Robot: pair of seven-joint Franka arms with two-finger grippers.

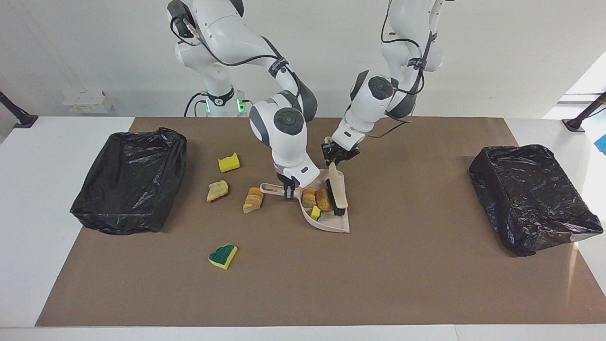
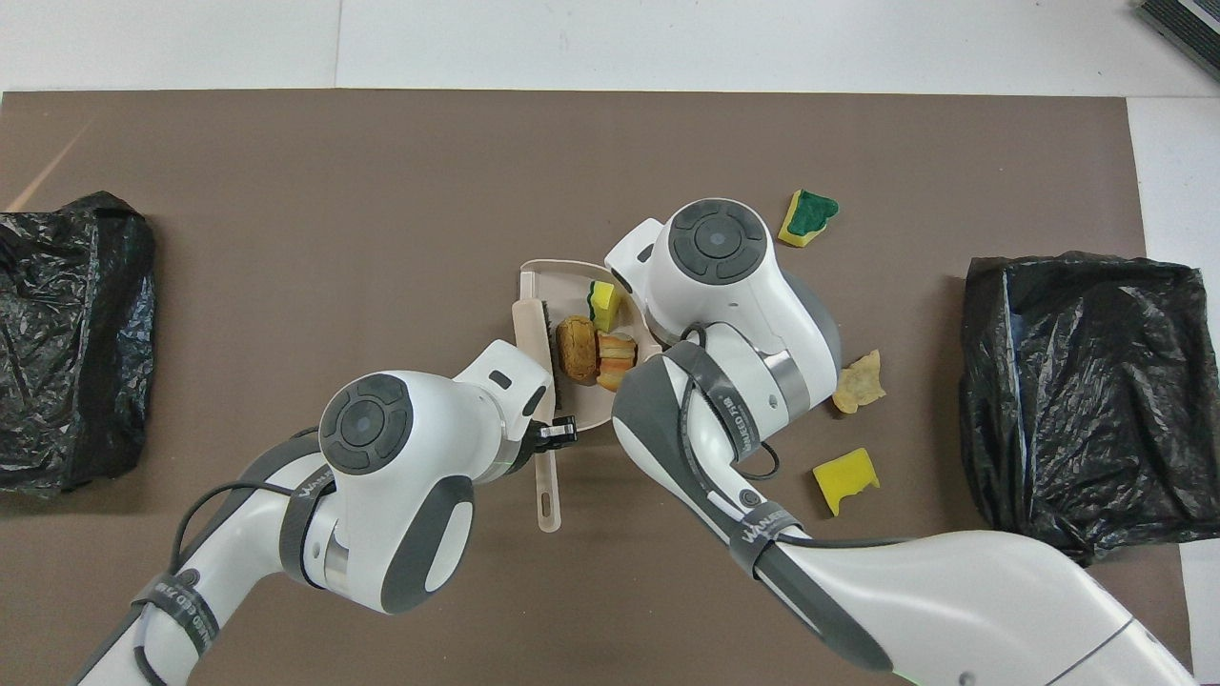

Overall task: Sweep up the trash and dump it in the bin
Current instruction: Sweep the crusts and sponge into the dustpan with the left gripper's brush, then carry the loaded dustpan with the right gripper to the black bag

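Note:
The beige dustpan lies mid-table. My right gripper is shut on its handle; the overhead view hides this grip under the wrist. My left gripper is shut on the beige brush, whose black bristles stand inside the pan. Two bread pieces and a yellow sponge chunk are packed between bristles and the pan's back wall. On the mat lie more trash: a bread piece, a tan scrap, a yellow sponge, and a green-and-yellow sponge.
A black-bagged bin stands at the right arm's end of the table, close to the loose scraps. A second black-bagged bin stands at the left arm's end. A brown mat covers the table.

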